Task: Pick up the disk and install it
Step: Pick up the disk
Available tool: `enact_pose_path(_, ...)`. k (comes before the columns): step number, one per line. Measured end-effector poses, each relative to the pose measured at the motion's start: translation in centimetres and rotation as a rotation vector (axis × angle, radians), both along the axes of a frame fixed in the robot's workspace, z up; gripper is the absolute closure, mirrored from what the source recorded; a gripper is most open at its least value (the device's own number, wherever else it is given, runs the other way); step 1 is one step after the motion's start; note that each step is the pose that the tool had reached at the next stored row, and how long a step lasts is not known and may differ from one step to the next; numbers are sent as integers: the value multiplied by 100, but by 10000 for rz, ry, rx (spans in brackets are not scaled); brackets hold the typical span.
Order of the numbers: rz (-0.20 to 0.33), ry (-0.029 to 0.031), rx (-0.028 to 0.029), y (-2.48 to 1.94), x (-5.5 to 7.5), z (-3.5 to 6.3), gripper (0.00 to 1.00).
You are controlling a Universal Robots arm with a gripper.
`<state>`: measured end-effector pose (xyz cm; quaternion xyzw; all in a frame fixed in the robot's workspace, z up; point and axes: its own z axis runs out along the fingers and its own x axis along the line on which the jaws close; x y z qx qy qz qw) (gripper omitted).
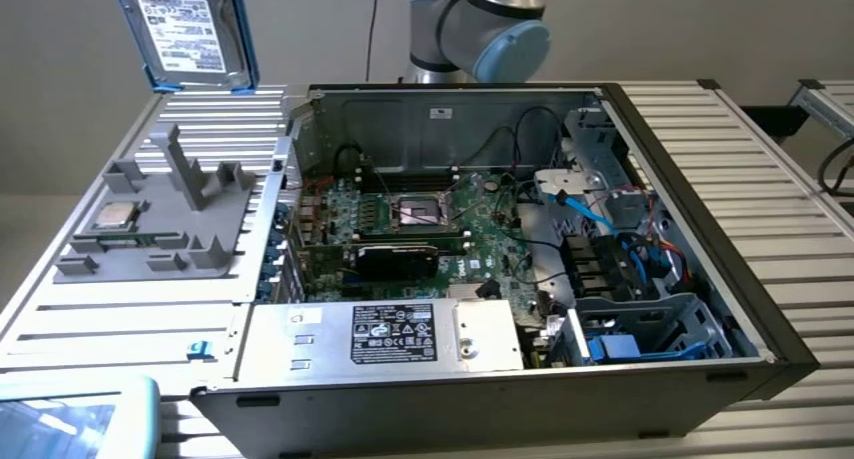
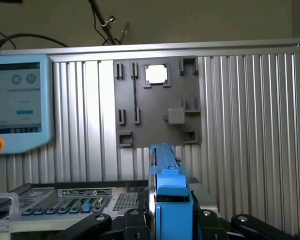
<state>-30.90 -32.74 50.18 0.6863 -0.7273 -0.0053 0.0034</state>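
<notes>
The jaws clamp the disk [image 2: 170, 197] edge-on, held clear above the slatted table [image 2: 250, 125].

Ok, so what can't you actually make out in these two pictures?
Exterior view: the silver-grey hard drive in its blue plastic frame runs past the upper edge, so its top is cut off.
Wrist view: the drive shows edge-on, hiding its label; the lower edge cuts off where the jaws meet it.
Exterior view: print on the black label on the large silver box is too small to read.

disk [image 1: 187, 29]: top cut by picture edge, print unreadable | pendant [image 2: 17, 100]: cropped by picture edge
</notes>
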Motion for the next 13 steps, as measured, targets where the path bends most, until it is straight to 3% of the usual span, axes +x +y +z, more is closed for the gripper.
enact_pose_path(13, -1, 1, 152, -270, 369, 67, 62)
